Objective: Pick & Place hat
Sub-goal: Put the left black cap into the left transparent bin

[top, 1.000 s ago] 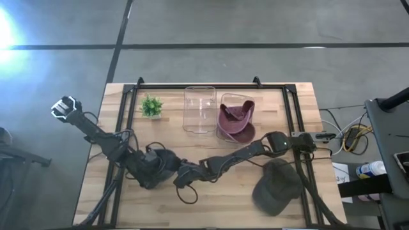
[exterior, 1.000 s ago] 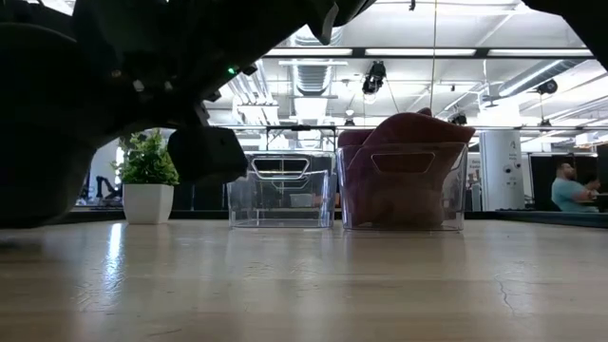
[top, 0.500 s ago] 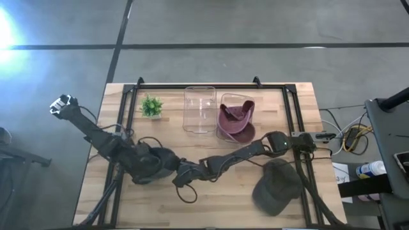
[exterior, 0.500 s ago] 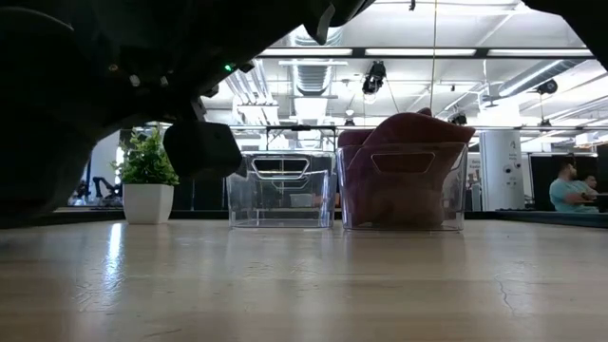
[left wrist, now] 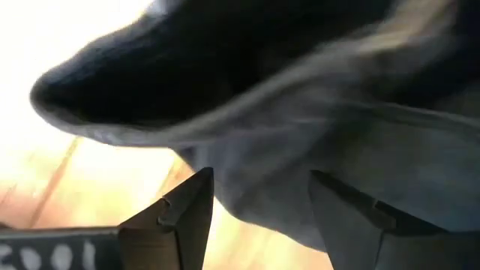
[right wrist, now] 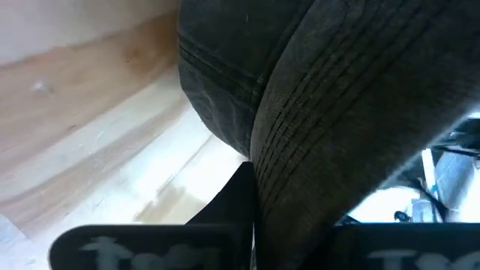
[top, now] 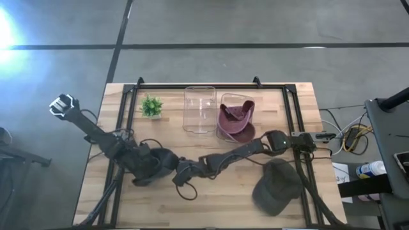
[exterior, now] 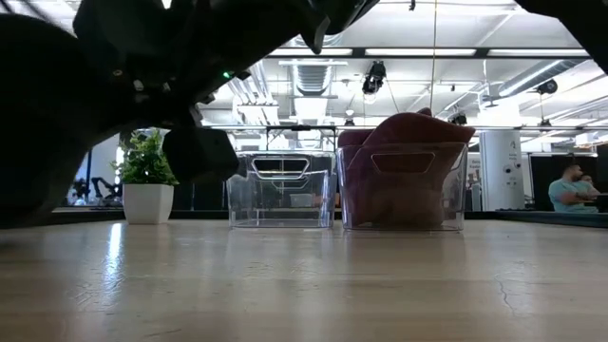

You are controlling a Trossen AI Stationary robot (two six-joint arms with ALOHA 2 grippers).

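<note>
Both arms meet low over the surface at a dark hat: left gripper half open against its fabric, right gripper apparently pinching its brim, presumably to lift jointly.

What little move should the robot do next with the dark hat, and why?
Probably lift the dark hat toward the empty clear bin. The right gripper seems clamped on its fabric, and the left gripper is open beside it.

Plant left of two bins — hat at table's right front
</note>
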